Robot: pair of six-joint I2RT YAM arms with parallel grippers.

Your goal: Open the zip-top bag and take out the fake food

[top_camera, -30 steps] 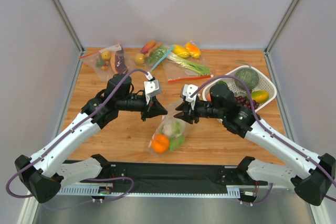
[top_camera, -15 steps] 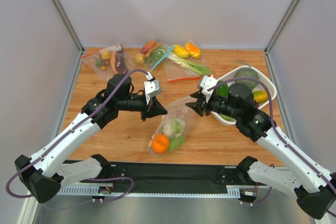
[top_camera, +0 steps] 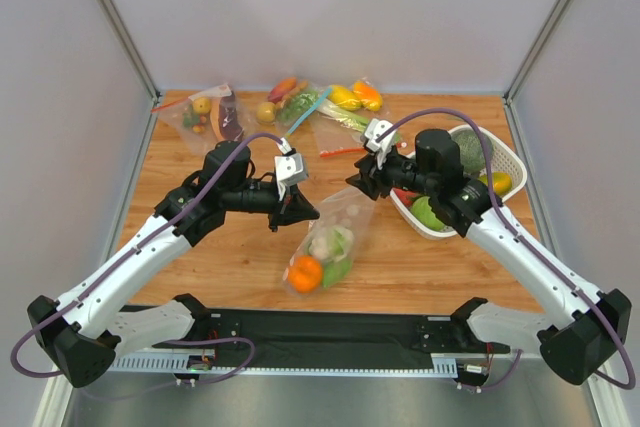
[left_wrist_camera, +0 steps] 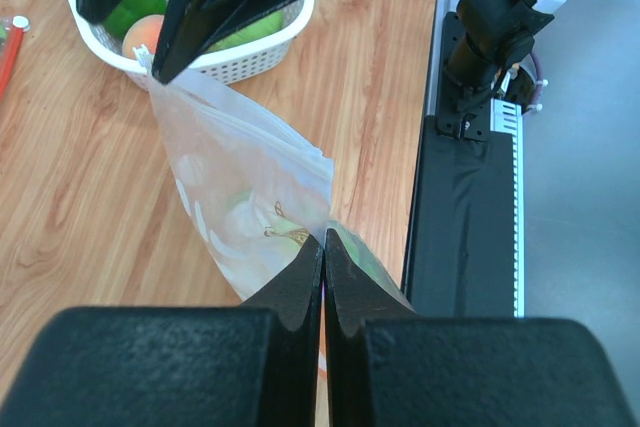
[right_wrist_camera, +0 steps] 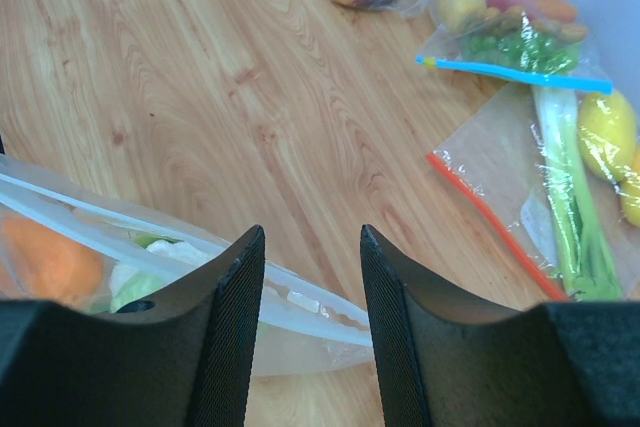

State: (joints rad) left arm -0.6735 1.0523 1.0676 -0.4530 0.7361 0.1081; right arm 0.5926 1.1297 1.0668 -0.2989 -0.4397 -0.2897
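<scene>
The zip-top bag [top_camera: 335,227] hangs above the wooden table between my arms, its mouth raised towards the upper right. Inside are the orange [top_camera: 305,273], the white cauliflower [top_camera: 322,244] and the glossy green piece [top_camera: 339,269]. My left gripper [top_camera: 300,210] is shut on the bag's left edge; the left wrist view shows the plastic [left_wrist_camera: 240,177] pinched at the left gripper [left_wrist_camera: 323,245]. My right gripper [top_camera: 358,180] is open just above the bag's upper right corner. In the right wrist view the right gripper [right_wrist_camera: 310,237] stands over the whitish zip strip [right_wrist_camera: 310,304], empty.
A white basket [top_camera: 517,162] with a dark green melon and other toy food stands at the right, close behind my right gripper. Several other filled bags lie along the back edge, with a red zip strip [right_wrist_camera: 490,219] and a blue one [right_wrist_camera: 520,75].
My right gripper has drawn back from the bag's mouth, first right, then towards the back, and now hovers open over its upper corner. The left arm has not moved.
</scene>
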